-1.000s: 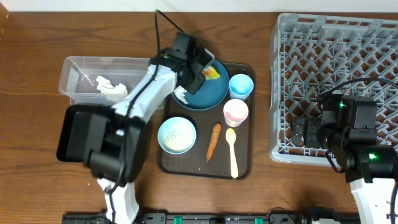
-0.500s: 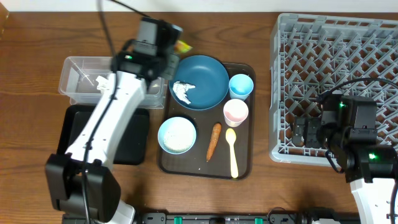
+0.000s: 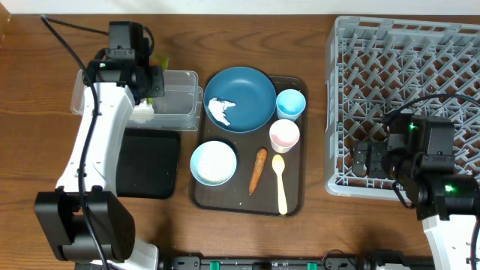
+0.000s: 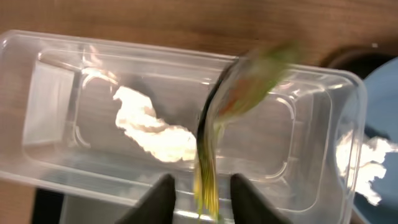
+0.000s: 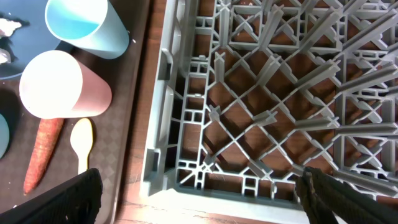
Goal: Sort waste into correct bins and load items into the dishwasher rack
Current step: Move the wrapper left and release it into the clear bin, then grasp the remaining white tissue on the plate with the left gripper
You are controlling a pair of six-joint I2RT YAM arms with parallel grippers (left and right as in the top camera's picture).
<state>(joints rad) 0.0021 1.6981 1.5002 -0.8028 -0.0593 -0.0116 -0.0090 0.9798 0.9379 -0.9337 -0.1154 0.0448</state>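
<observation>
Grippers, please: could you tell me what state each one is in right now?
Left gripper: opening to release the yellow-green wrapper, above the clear tub.
Right gripper: open, holding nothing.

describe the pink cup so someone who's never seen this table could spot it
Find the brown serving tray in the middle of the table, left of the grey dishwasher rack. Along its right edge stand two cups; the pink-white cup is the one between the light blue cup and the pale yellow spoon. It alone is pink, with a white inside.
</observation>
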